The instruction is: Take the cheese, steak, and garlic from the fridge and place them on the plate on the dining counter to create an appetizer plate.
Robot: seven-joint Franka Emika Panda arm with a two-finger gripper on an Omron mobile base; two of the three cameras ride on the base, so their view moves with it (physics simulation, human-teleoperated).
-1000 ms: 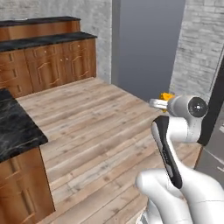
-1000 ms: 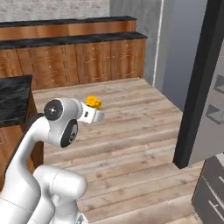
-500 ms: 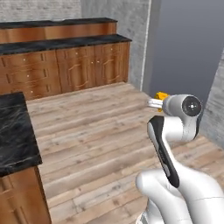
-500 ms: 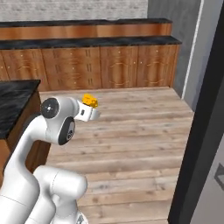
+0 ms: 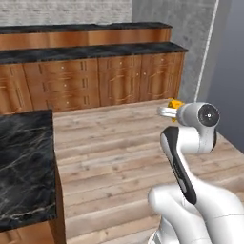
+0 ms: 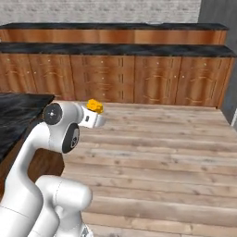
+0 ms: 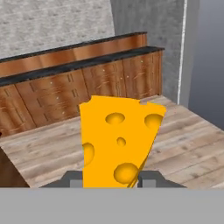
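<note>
End effector (image 7: 111, 179) pinching yellow-orange holed cheese wedge (image 7: 118, 142), above wood-plank floor (image 6: 176, 162). Risk: slip during base travel; narrow contact.

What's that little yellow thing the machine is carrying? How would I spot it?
Find the white arm above the wooden floor, then follow it to the gripper at its tip. Pinched there is the cheese, a yellow-orange wedge dotted with round holes, the brightest thing among browns and greys.

Pale wood plank floor (image 5: 109, 152). Brown wood cabinets (image 6: 139, 78) with black tops line a grey brick wall (image 6: 102, 10). A black marble worktop (image 5: 24, 162) stands nearby.
</note>
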